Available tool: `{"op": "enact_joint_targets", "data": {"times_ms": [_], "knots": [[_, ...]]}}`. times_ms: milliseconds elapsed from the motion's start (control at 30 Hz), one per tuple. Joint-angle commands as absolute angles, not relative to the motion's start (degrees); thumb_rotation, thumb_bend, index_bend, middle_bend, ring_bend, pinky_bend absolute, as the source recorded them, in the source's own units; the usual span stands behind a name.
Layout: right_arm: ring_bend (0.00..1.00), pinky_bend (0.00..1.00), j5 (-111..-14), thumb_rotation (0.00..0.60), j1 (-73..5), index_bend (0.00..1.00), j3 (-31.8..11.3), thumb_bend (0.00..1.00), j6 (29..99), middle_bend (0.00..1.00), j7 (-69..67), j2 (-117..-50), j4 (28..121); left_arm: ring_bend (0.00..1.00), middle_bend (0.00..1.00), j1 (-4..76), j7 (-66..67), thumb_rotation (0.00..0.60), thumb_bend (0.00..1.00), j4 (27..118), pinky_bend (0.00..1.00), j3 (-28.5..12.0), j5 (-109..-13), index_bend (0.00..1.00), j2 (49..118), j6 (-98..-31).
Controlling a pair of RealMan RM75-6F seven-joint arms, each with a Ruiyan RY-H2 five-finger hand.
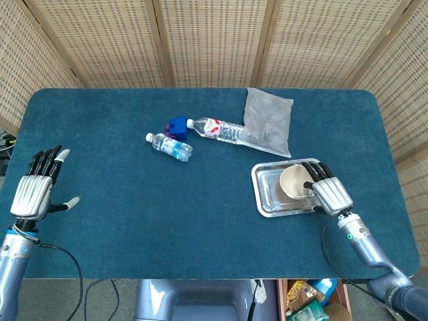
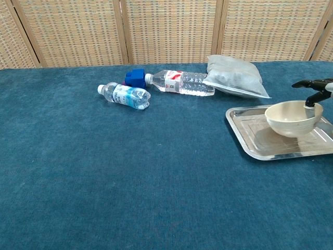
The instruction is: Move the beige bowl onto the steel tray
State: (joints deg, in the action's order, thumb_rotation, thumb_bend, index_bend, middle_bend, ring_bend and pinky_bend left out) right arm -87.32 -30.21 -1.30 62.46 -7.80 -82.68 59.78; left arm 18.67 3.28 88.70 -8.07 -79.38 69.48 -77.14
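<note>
The beige bowl stands upright inside the steel tray, toward its right half. My right hand grips the bowl's right rim, with dark fingers hooked over the edge and into the bowl. Only its fingers show at the right edge of the chest view. I cannot tell whether the bowl's base touches the tray. My left hand hovers over the table by its left edge, fingers spread, holding nothing.
A small water bottle, a blue block and a larger labelled bottle lie mid-table at the back. A grey bag lies just behind the tray.
</note>
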Motion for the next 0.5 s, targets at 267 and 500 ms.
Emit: {"op": "enact_joint_targets", "data": {"times_ms": [267,500], "knots": [[0.0,0.0,-87.69,0.6,-27.4,0.09,-1.96,0.08,68.56,0.0,-5.2,-78.41,67.45,0.0,0.0,18.02,2.16,0.6,0.0,89.15,0.0,-7.96,-79.92,0.0,68.73,-77.97],[0.0,0.0,-88.62,0.6,-20.42,0.02,-1.19,0.0,79.44,0.0,-1.63,-70.81,79.8,0.0,0.0,16.29,1.02,0.6,0.0,89.47,0.0,-6.59,-81.5,0.0,68.08,-79.85]]}}
